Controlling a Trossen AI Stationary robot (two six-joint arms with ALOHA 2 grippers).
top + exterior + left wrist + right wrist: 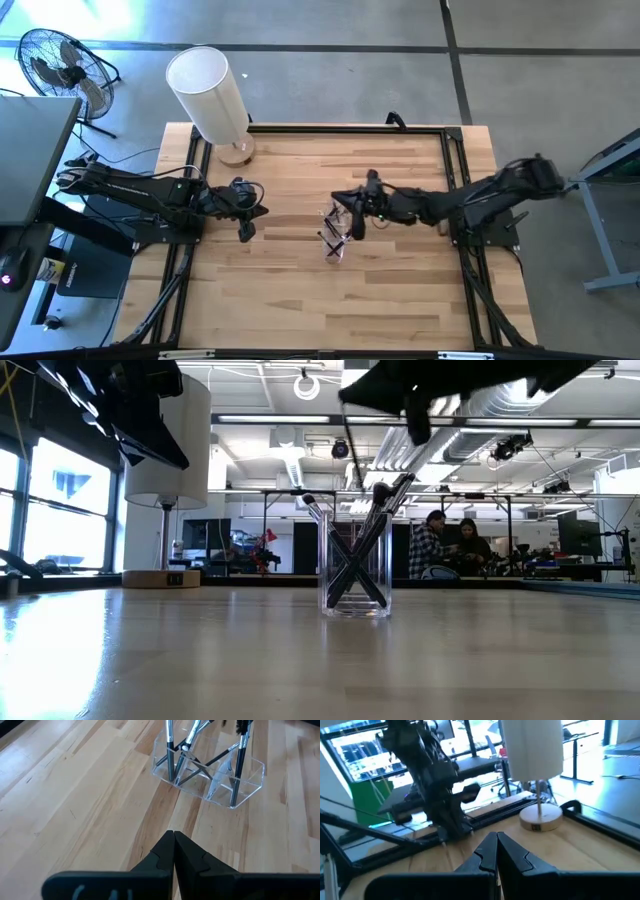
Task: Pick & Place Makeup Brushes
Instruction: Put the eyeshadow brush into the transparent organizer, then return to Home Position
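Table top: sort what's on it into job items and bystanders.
Job items:
- makeup brushes, standing crossed in the clear holder
- left pincer, shut, empty
- right pincer, shut, empty, near the holder

Bystanders:
- lamp at the table's back edge
- fan on the floor

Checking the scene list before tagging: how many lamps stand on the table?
1: the lamp, with a white shade and round wooden base, stands at the table's far left corner, well apart from the clear brush holder.
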